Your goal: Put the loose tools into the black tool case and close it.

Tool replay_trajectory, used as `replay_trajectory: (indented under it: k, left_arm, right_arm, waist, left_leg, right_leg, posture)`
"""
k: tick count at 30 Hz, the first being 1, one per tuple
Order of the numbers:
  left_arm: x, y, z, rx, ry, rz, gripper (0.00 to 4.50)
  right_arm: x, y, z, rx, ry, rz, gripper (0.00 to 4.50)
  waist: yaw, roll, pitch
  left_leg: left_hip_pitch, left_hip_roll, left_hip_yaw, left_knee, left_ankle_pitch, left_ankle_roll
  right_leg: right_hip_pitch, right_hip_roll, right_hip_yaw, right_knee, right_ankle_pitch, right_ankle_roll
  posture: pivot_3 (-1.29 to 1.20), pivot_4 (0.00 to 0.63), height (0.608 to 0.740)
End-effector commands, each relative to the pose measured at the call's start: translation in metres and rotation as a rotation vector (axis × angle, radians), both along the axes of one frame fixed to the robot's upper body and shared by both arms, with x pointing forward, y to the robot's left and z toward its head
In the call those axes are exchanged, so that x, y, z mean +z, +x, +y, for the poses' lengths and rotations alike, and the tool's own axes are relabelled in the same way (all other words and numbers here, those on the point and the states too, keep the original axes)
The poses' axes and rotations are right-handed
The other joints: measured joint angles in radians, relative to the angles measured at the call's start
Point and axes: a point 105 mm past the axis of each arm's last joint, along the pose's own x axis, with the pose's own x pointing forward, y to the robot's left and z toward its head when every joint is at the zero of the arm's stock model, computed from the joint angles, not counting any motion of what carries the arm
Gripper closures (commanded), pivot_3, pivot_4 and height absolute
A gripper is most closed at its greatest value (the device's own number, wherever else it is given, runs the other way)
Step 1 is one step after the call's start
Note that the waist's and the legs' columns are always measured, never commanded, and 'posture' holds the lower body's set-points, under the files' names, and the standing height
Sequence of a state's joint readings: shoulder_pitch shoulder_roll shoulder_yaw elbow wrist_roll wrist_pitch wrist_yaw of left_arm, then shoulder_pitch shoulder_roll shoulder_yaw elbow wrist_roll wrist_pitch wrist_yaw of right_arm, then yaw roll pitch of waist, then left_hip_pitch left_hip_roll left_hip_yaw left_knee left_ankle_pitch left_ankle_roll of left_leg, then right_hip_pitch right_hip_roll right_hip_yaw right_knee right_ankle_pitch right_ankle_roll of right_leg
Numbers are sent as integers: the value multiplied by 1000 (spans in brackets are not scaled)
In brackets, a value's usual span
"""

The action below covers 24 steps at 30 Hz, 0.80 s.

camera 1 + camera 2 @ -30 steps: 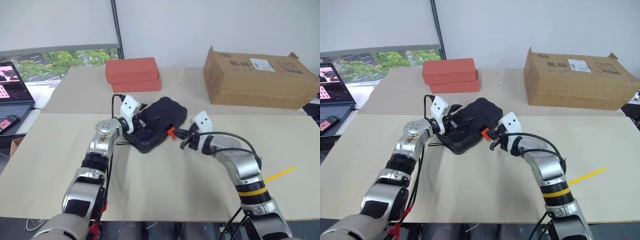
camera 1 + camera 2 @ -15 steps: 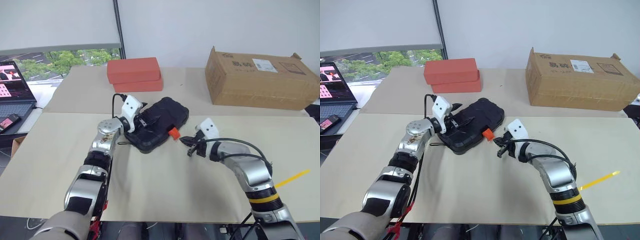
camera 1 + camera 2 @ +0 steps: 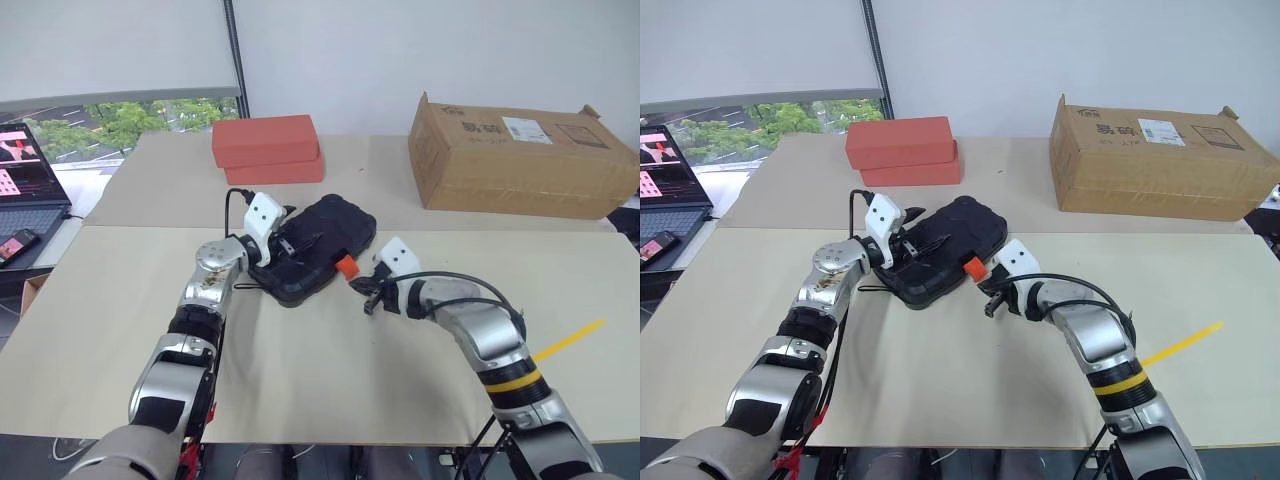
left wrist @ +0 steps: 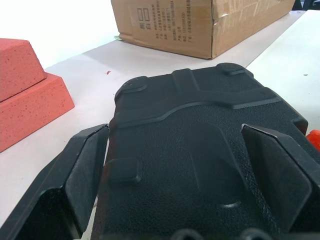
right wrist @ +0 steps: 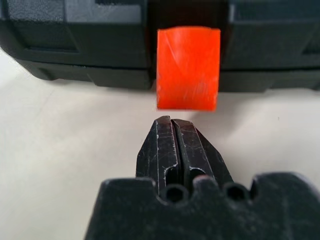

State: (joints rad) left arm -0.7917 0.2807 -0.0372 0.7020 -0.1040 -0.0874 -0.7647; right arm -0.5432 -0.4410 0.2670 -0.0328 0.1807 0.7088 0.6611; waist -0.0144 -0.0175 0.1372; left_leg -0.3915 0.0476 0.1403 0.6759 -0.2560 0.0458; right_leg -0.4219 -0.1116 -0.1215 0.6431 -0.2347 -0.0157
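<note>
Black tool case (image 3: 318, 247) sits shut on beige counter (image 3: 330, 370), my landmark. Left of case I see laptop (image 3: 25, 190) at counter edge. Behind case, red-orange boxes (image 3: 266, 148) stacked. My left hand (image 3: 283, 247) at case's left end, fingers (image 4: 75, 185) spread wide, straddling lid. Orange-red latch (image 5: 188, 67) on case's front edge. My right hand (image 5: 172, 132) pinched closed, empty, tip just short of latch. Cardboard box (image 3: 520, 155) behind and right of case.
</note>
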Motion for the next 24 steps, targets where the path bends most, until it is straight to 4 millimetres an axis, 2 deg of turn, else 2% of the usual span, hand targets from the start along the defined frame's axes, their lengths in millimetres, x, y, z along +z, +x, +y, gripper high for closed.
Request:
replay_trajectory:
  k: [1,11,18,24]
  left_arm:
    - [-29,-6,0,3,29,89,0]
    - [-33,-9,-3,0,22,95,0]
    - [-34,-9,-2,0,26,100,0]
    - [-35,-9,-4,-7,29,102,0]
  right_arm:
    - [13,5,7,66,-37,-46,4483]
    - [19,15,17,119,-76,-59,4483]
    - [18,2,-8,143,-131,-37,4483]
    - [41,-1,-15,119,-88,-85,4483]
  waist:
    - [0,0,0]
    - [0,0,0]
    - [3,0,0]
    - [3,1,0]
  left_leg:
    - [0,0,0,0,0,0]
    - [0,0,1,0,1,-1]
    - [0,-1,1,0,1,-2]
    - [0,0,0,0,0,-1]
  right_leg:
    - [0,0,0,0,1,-1]
    - [0,0,0,0,1,-1]
    - [0,-1,0,0,0,-1]
    - [1,-1,0,0,0,-1]
  posture:
    - [0,150,711]
    - [0,150,711]
    - [0,150,711]
    - [0,150,711]
